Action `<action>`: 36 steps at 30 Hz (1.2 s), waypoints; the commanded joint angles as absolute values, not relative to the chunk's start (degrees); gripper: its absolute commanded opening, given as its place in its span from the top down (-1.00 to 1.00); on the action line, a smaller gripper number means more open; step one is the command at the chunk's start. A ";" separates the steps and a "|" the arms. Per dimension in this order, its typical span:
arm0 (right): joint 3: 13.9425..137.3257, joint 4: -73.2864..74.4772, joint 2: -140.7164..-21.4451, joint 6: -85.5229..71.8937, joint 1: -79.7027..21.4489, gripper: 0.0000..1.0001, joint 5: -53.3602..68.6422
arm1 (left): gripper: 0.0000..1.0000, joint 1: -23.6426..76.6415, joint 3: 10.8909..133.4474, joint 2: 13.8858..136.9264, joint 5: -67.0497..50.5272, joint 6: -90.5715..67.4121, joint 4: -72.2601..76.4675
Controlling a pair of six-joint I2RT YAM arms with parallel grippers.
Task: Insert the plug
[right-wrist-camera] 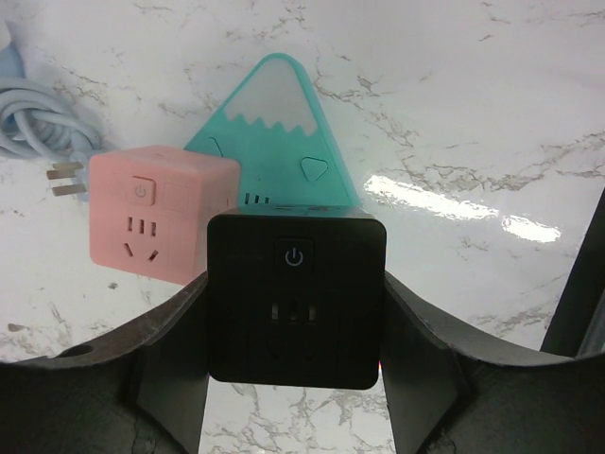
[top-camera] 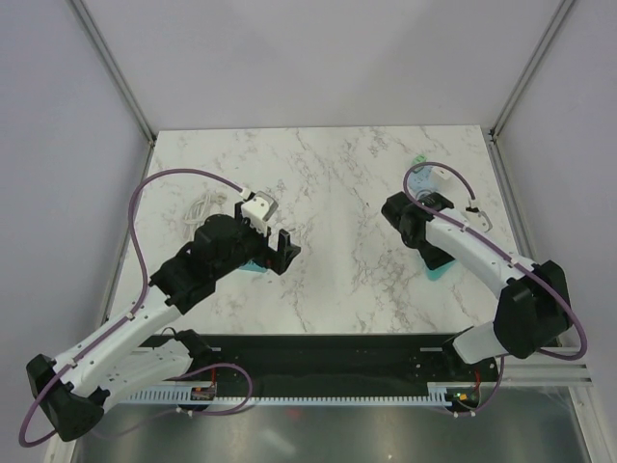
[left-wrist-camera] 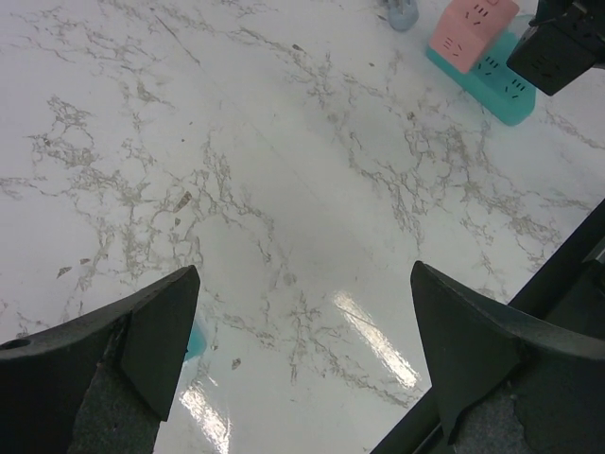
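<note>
Status: black adapter cube [right-wrist-camera: 296,284] is clamped in the right end effector [right-wrist-camera: 296,326]. Its fingers [right-wrist-camera: 170,359] press on the two side faces, with the power button and socket face toward the wrist camera. Its prongs are out of sight.

The cube is over the right half of the worktop [top-camera: 337,183], just above the teal mountain-shaped block [right-wrist-camera: 274,123]. In the right wrist view the cube's top edge overlaps the block's lower edge; contact can't be confirmed.

Pink adapter cube [right-wrist-camera: 161,213] is just left of the black one and touches the teal block's lower-left corner. Its socket face points the same way, and two flat prongs [right-wrist-camera: 64,180] of the pale blue cable's plug show by its left side. Whether it's plugged into the teal block: cannot tell. The left wrist view shows slots in the teal block's side. Pale blue cable [right-wrist-camera: 38,109] lies coiled on the worktop near those prongs.

Left end effector [left-wrist-camera: 302,359] is well apart from all that, over the left half. Its fingers are spread wide, gripping nothing, above bare marble. A second teal piece [top-camera: 253,269] peeks out beside one finger. White cable [top-camera: 202,207] lies bunched beyond the left arm, near the worktop's left edge.
</note>
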State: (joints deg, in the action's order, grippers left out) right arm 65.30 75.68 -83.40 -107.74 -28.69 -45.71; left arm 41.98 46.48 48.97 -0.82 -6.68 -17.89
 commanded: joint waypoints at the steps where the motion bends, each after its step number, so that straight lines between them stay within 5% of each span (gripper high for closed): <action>1: 64.60 75.41 -83.76 -106.35 -28.48 1.00 -45.35 | -0.99 41.92 45.88 47.82 1.49 -6.77 -16.44; 36: 61.88 73.39 -86.83 -108.72 -27.77 1.00 -49.66 | -1.00 41.92 44.65 44.39 2.90 -6.07 -15.21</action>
